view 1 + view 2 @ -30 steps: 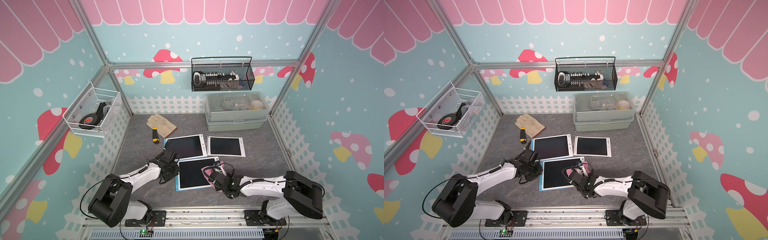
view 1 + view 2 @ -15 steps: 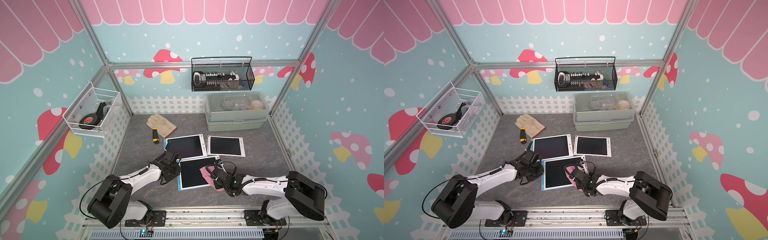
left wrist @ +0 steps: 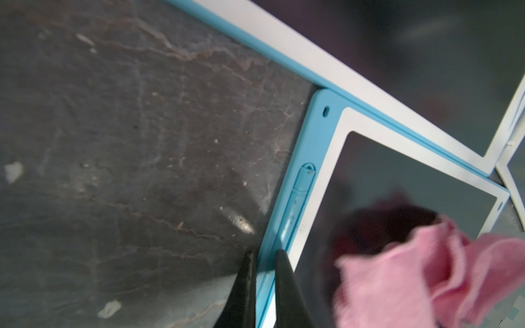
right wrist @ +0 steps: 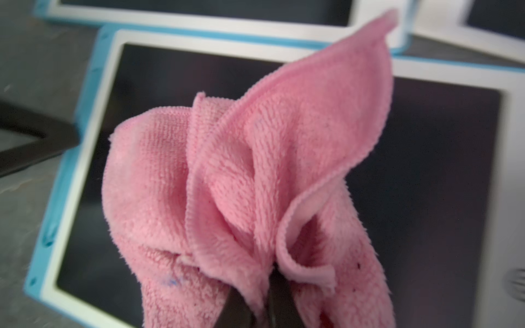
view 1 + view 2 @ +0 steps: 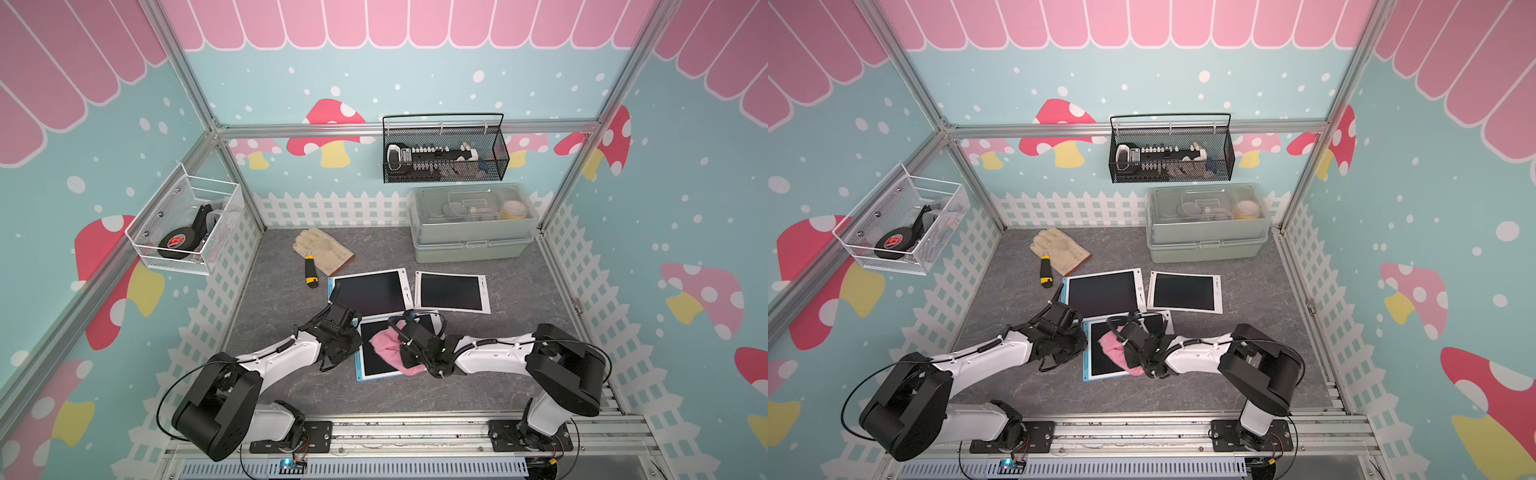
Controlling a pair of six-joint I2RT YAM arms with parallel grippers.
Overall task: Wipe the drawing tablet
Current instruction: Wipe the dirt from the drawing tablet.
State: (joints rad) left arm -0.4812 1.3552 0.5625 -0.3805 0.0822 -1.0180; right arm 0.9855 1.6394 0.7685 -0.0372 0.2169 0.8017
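Observation:
The drawing tablet [image 5: 374, 360] [image 5: 1103, 362], with a blue rim, white frame and dark screen, lies flat at the front of the floor. My left gripper [image 3: 266, 252] [image 5: 351, 345] is shut on the tablet's blue left edge, one finger on each side of the rim. The right gripper [image 4: 262, 292] [image 5: 405, 348] is shut on a bunched pink cloth [image 4: 255, 170] [image 5: 387, 343] [image 5: 1113, 347], which rests on the tablet's screen [image 4: 170, 79]. The cloth [image 3: 412, 269] also shows blurred in the left wrist view, over the screen [image 3: 369, 181]. The right arm hides the tablet's right part in both top views.
Two more tablets [image 5: 370, 293] [image 5: 451, 291] lie just behind, the left one touching the wiped tablet. A work glove [image 5: 322, 249] and a yellow-black knife [image 5: 309, 272] lie further back left. A grey-green lidded box [image 5: 471, 232] stands at back right. Wire baskets [image 5: 444, 153] [image 5: 187, 224] hang on the walls.
The right gripper has dragged the pink cloth leftward across the tablet's screen. The left gripper has kept its hold on the tablet's edge.

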